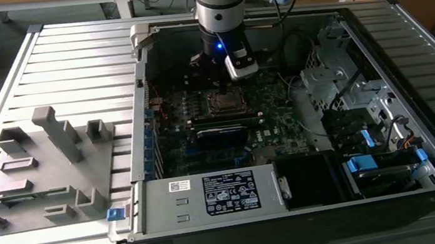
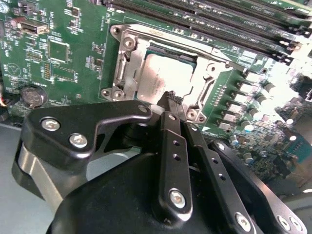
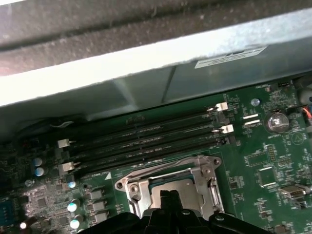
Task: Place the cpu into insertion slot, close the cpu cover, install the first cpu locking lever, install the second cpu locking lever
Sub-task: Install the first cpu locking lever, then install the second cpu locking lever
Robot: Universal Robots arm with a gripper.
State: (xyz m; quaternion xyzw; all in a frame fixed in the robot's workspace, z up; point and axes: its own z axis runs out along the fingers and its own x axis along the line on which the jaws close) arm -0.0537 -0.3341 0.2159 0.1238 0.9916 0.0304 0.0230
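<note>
— While the arm (image 1: 219, 2) drops straight down from the exterior view's top centre, where do its fingertips sit?
— The gripper (image 2: 171, 99) hangs pinched together, empty, over the cpu cover's (image 2: 130, 63) edge.
— And the cpu (image 2: 163, 73)?
— Seated in the insertion slot (image 2: 146, 48), mid-frame in the second wrist view, cover down around it. The first wrist view adds the memory slots (image 3: 146, 139).

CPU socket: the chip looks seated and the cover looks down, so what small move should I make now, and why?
Probably a short push down and sideways on the locking lever. In the second wrist view the cpu lies in the window of the cpu cover, which lies flat over it, and the gripper, fingers together, sits at the cover's edge. Whether the lever is already latched I cannot tell.
</note>
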